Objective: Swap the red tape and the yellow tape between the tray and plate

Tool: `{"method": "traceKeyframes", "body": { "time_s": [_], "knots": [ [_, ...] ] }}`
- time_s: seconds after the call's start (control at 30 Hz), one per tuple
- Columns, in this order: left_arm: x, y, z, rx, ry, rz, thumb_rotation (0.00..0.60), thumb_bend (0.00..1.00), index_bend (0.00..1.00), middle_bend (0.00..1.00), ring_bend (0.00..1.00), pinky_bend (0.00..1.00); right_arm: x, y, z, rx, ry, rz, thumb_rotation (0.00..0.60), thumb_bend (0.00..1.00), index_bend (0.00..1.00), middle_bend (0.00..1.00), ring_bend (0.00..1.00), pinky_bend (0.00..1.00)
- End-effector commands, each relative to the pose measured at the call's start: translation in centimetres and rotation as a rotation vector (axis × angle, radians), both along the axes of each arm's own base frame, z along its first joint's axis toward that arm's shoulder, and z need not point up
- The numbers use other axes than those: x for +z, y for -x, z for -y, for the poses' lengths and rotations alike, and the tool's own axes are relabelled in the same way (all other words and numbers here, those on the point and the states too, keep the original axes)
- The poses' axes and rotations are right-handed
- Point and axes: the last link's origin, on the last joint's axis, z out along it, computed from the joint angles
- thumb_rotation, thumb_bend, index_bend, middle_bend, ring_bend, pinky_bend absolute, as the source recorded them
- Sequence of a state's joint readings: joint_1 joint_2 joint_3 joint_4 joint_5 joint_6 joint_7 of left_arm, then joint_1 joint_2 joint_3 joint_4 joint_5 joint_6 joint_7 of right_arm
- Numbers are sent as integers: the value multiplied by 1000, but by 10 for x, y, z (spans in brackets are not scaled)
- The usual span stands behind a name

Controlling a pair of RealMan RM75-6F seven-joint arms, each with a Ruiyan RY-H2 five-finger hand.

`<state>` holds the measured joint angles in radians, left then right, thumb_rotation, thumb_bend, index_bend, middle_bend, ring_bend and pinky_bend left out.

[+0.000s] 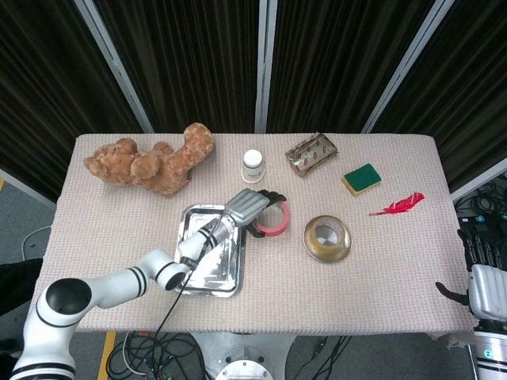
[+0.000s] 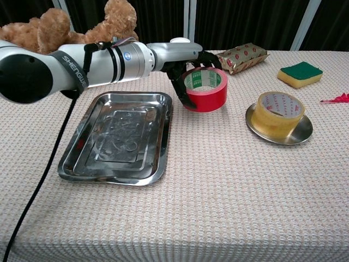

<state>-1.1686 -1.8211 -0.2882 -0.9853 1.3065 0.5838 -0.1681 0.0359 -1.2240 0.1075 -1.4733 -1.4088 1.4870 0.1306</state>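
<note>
Dark curtains with pale vertical strips hang behind a bench (image 2: 229, 185) covered in a beige woven cloth. On it, the red tape (image 2: 205, 89) sits in the grasp of the left robot hand (image 2: 182, 68), whose dark fingers (image 2: 180, 93) curl around the roll's near and far sides; the roll is tilted slightly, with its lower edge at or just above the cloth (contact with the cloth cannot be told). In the head view the same left robot hand (image 1: 247, 207) shows with the red tape (image 1: 272, 219) at its fingertips.

Just behind the hand's wrist lies the steel tray (image 2: 117, 136), with nothing in it. Beyond the fingertips, well apart from the roll, the yellow tape (image 2: 280, 111) sits flat on the gold plate (image 2: 300, 132).

Farther from the hand, behind it, a white paper cup (image 1: 253, 165) stands upside down, mostly hidden by the arm in the chest view. A brown teddy bear (image 2: 71, 33) lies behind the forearm. A foil snack packet (image 2: 241, 56), a green and yellow sponge (image 2: 300, 74) and a red feather (image 1: 397, 205) lie past the plate.

The right robot hand (image 1: 485, 273) hangs off the bench's near right corner in the head view, fingers spread, holding nothing.
</note>
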Motion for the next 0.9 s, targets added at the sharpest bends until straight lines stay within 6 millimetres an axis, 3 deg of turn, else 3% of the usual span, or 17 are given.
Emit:
{"method": "traceKeyframes", "body": {
  "time_s": [0.03, 0.2, 0.33, 0.47, 0.67, 0.8, 0.9],
  "knots": [
    [-15, -7, 2, -7, 19, 1, 600, 223, 256, 256, 221, 450, 1, 1, 0, 0, 3, -2, 600, 0, 0, 0, 0, 0],
    [-25, -7, 0, -47, 4, -50, 600, 207, 196, 227, 204, 436, 4, 2, -1, -1, 17, -5, 600, 0, 0, 0, 0, 0],
    [-28, -4, 0, -52, 0, -40, 600, 168, 62, 101, 100, 367, 4, 3, -2, -5, 12, -3, 600, 0, 0, 0, 0, 0],
    [-26, 0, 0, -59, -10, -22, 600, 147, 29, 6, 10, 278, 2, 4, -2, -5, 7, -3, 600, 0, 0, 0, 0, 0],
    [-9, 12, -3, -59, -27, 7, 600, 137, 19, 0, 0, 237, 0, 1, 0, 6, -3, -6, 600, 0, 0, 0, 0, 0],
    [24, 46, -6, -24, -103, 6, 600, 137, 19, 0, 0, 226, -5, -3, 3, 16, -27, -9, 600, 0, 0, 0, 0, 0],
    [59, 91, 0, 51, -189, -9, 600, 136, 20, 0, 0, 218, -11, -8, 8, 25, -59, -14, 600, 0, 0, 0, 0, 0]
  ]
}}
